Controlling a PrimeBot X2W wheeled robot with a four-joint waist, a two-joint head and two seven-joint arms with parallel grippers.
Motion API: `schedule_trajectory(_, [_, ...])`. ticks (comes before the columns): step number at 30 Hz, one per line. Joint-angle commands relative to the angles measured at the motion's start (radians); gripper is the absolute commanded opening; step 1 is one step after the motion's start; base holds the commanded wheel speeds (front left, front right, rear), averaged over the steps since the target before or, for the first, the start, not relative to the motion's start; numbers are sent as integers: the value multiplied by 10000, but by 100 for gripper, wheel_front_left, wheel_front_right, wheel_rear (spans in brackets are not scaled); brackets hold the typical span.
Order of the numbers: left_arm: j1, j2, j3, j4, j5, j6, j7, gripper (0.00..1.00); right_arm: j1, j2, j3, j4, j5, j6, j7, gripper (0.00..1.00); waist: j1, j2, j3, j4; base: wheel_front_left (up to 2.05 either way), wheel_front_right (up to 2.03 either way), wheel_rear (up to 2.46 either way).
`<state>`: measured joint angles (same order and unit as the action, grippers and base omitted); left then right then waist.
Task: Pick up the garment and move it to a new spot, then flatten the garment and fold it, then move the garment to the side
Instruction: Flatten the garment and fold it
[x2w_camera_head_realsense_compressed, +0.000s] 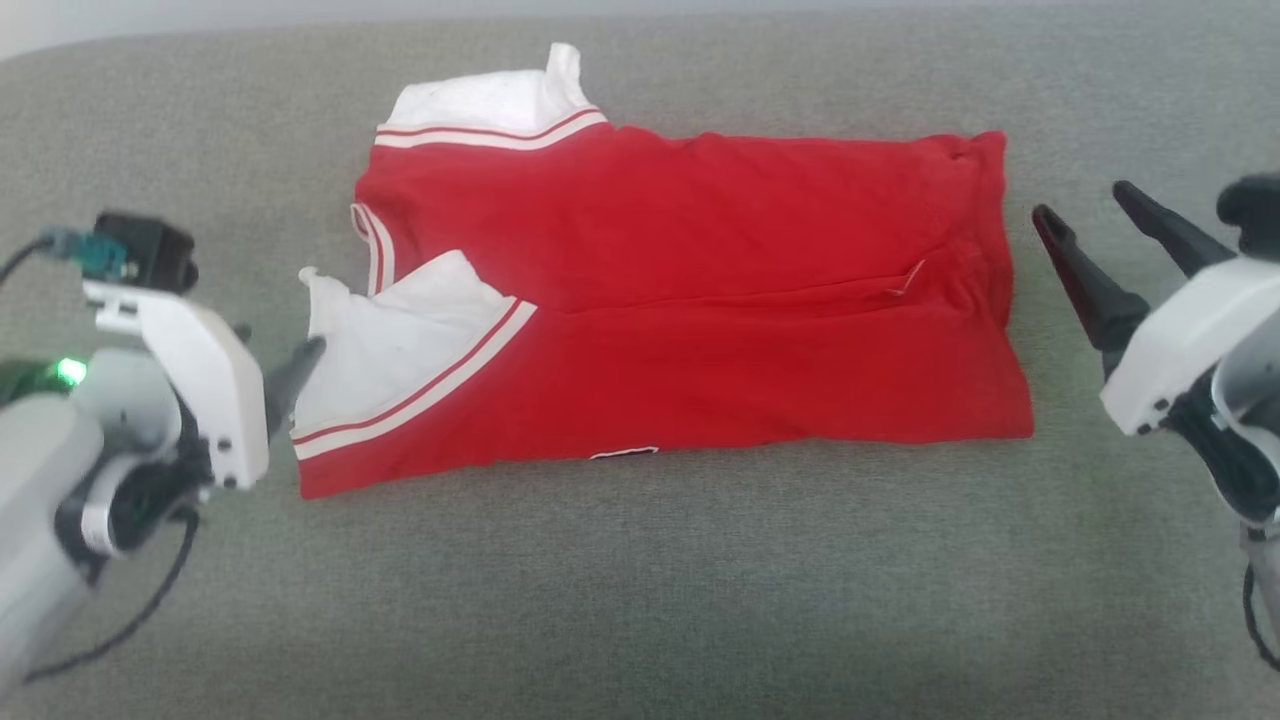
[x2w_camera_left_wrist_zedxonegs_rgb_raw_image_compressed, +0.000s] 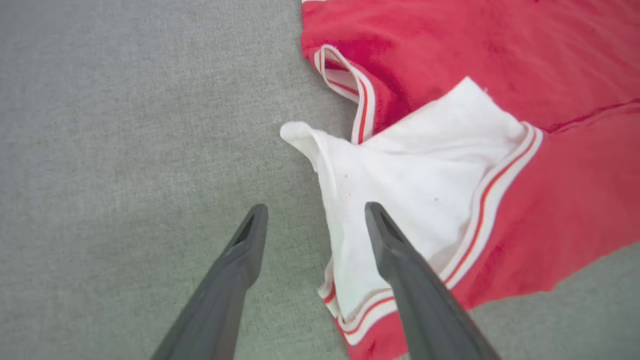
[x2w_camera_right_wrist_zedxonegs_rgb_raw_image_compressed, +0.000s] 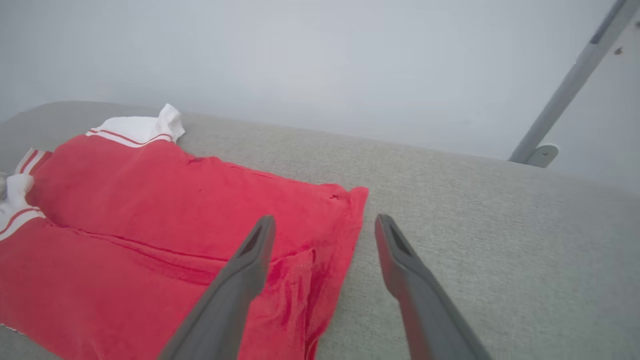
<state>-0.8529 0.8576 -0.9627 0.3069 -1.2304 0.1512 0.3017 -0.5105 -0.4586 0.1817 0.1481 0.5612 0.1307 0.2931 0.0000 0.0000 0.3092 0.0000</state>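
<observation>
Garment lies folded into a long rectangle on the grey upholstered surface, mid-frame in the head view, nearer the far edge. Long axis runs left-right across the robot. Neck end points to the robot's left, hem end to its right. Striped collar trim sits at the left end, between the far white sleeve and the near white sleeve, which is folded over the red body. A sliver of white-outlined lettering peeks out at the near edge. Left gripper is at the neck end, fingers spread wide, nothing between them. One finger overlaps the near sleeve's edge, contact can't be told. Right gripper is just beside the hem end, clear of the cloth, spread wide, empty.
</observation>
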Motion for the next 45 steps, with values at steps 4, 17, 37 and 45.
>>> schedule_trajectory(4, [1219,691,153,-1454,-508,1003,-214,100,860,389,-739,-665,-564,1,-614,100,0,0,-260,-221,0,0,0])
schedule_trajectory(17, [2858,1437,303,-2882,-1412,2374,-391,100,2787,2102,-2589,-2132,-1977,1,-1742,100,0,0,-437,-694,0,0,0])
schedule_trajectory(37, [2585,220,-291,-447,-1584,1675,541,0,3471,3129,-2600,-2289,-2072,1,-1257,100,0,0,-335,-1328,0,0,0])
schedule_trajectory(45, [2167,-206,-380,-357,-1317,1445,530,0,2935,2524,-2041,-1453,-1291,2,519,100,0,0,-163,-847,0,0,0])
